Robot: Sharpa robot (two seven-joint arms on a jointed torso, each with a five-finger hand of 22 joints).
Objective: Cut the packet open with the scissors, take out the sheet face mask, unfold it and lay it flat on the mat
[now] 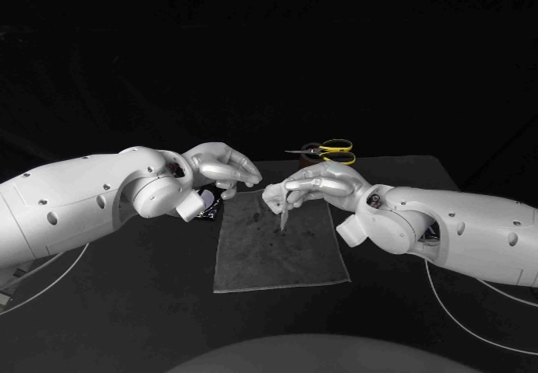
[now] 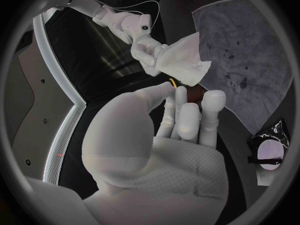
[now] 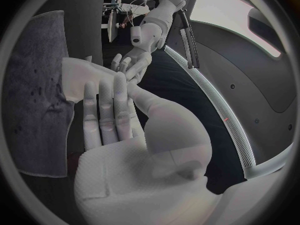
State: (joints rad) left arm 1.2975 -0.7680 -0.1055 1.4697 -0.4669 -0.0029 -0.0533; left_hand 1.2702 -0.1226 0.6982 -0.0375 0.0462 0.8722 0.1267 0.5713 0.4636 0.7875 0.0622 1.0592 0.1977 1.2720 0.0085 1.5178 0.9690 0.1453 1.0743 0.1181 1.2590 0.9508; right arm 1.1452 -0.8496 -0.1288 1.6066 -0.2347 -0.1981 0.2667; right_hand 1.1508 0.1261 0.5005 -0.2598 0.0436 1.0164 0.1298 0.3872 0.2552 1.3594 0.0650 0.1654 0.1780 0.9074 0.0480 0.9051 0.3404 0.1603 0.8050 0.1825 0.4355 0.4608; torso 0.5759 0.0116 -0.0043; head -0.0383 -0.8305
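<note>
Head view, from the left: the left hand (image 1: 221, 171) reaches for one edge of the sheet face mask (image 1: 284, 216). The dark packet (image 1: 205, 207) lies on the surface (image 1: 134, 311) just beside it. The mask, still folded, hangs over the mat (image 1: 281, 256). The right hand (image 1: 319, 185) is clamped on its other side. Scissors (image 1: 325, 151) lie beyond the mat.

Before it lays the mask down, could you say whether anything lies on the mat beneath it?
Nothing visible does: the mat is bare below the mask the right hand holds; scissors and packet lie off it.
</note>
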